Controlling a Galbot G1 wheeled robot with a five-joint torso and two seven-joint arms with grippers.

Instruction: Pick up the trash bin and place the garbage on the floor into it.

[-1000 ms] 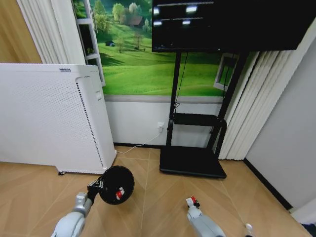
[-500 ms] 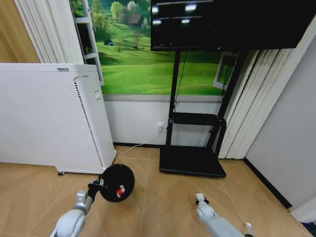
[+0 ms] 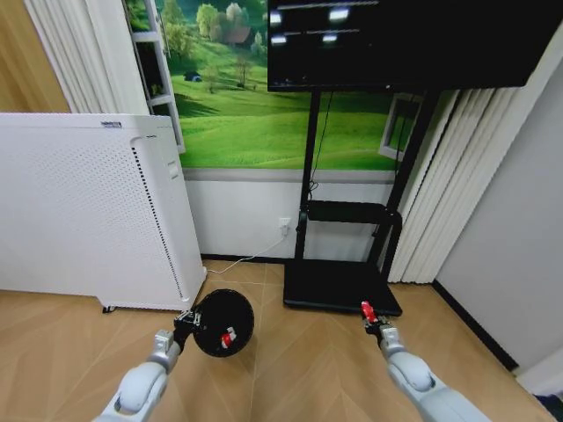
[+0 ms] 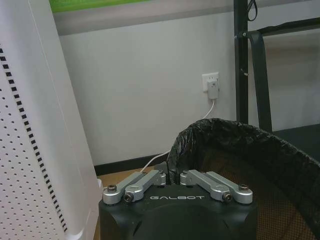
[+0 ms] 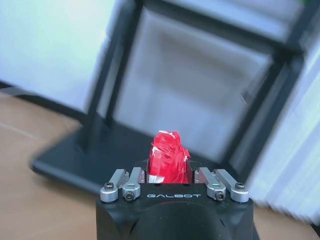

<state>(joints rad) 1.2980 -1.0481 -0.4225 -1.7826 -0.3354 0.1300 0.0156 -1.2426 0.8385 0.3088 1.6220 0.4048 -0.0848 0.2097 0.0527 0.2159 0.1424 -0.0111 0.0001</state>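
My left gripper (image 3: 188,320) is shut on the rim of the black trash bin (image 3: 223,322), holding it off the floor with its mouth turned toward the head camera. A small red-and-white piece of garbage (image 3: 227,338) lies inside it. The left wrist view shows the bin's black liner rim (image 4: 227,131) pinched between the fingers of the left gripper (image 4: 172,176). To the right and apart from the bin, my right gripper (image 3: 370,317) is raised and shut on a crumpled red-and-white wrapper (image 5: 169,158).
A tall white perforated appliance (image 3: 84,211) stands at the left. A black TV stand with a flat base (image 3: 341,287) is straight ahead, a cable running to a wall socket (image 3: 285,226). Curtains (image 3: 440,193) hang at the right. Wood floor (image 3: 299,369) lies open between the arms.
The right gripper has risen and moved forward and right with the wrapper. The left gripper has carried the bin slightly right and forward.
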